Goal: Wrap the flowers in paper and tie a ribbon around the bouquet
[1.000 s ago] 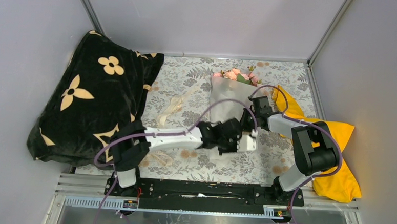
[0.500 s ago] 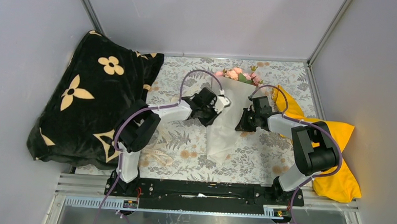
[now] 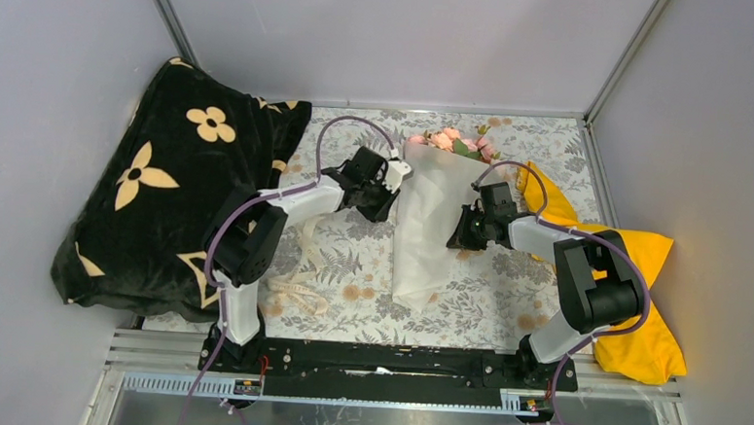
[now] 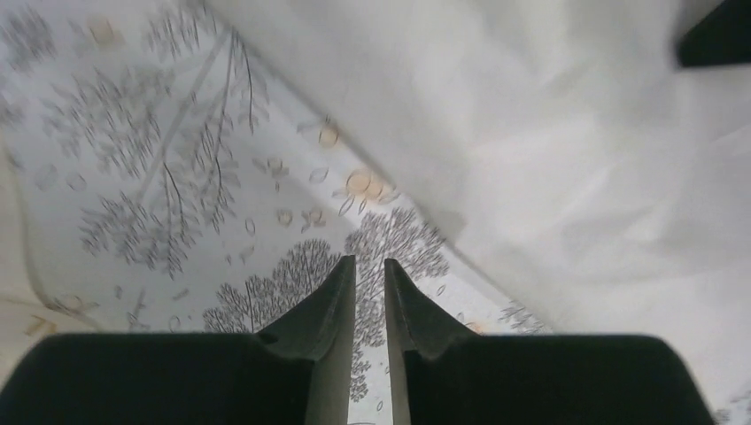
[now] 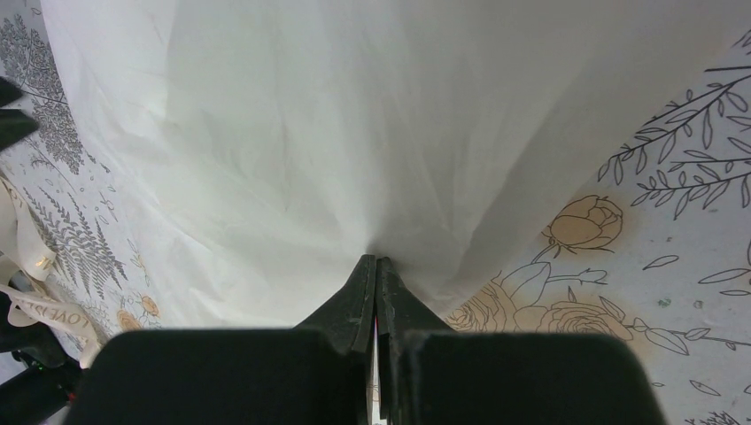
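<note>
I'm keeping the right gripper (image 5: pixel 375 262) pinched on the paper (image 3: pixel 421 225) edge so the wrap can't unroll, with the left gripper (image 4: pixel 369 266) barely open and empty.

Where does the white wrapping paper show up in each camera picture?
Top external: the paper lies mid-picture, flowers at its far end.
Left wrist: upper right, beyond the left gripper.
Right wrist: upper picture, pinched by the right gripper.
Shared landmark: the floral tablecloth.

Overhead view looking down, wrist views close, sharing paper (image 4: pixel 576 177)
</note>
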Robot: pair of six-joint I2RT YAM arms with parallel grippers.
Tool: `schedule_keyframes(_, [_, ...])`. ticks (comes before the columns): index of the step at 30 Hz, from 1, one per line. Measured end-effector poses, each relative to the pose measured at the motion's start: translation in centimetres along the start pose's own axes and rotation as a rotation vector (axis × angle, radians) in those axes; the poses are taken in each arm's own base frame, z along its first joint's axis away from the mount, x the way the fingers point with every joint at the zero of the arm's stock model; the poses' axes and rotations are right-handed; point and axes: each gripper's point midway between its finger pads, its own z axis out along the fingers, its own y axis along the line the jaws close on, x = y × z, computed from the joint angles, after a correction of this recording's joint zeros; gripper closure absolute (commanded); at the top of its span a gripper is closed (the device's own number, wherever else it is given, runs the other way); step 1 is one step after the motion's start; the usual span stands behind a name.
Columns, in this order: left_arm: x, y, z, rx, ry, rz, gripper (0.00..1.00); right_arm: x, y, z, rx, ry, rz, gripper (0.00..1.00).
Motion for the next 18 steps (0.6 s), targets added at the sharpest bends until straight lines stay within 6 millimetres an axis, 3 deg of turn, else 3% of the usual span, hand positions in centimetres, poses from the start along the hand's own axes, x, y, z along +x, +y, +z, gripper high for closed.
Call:
schedule_keyframes(6, [-6.8,-2.7,-2.0,0.069,-0.157,0.077,0.73,0.0,0.0,0.0,0.000,0.000,0.000,1.00])
schedule_keyframes(9, [-8.5,-4.8,-1.3,0.106,-0.183,0.123,0.67,0.0,0.0,0.0,0.001,0.000,0.000,0.98])
schedule_keyframes(12, [-8.0,-6.0,0.8,0.128,-0.160,0.147,0.62,0.0,0.0,0.0,0.001,0.000,-0.002,0.92])
schedule_keyframes(16, [-4.4,-7.3,4.4,0.125,-0.059,0.202,0.61,0.0,-0.1,-0.3,0.005,0.002,-0.015,0.81])
schedule_keyframes(18, [-3.4,-7.7,5.1,0.116,-0.033,0.229,0.61,-0.1,-0.1,-0.8,0.006,-0.003,-0.020,0.78])
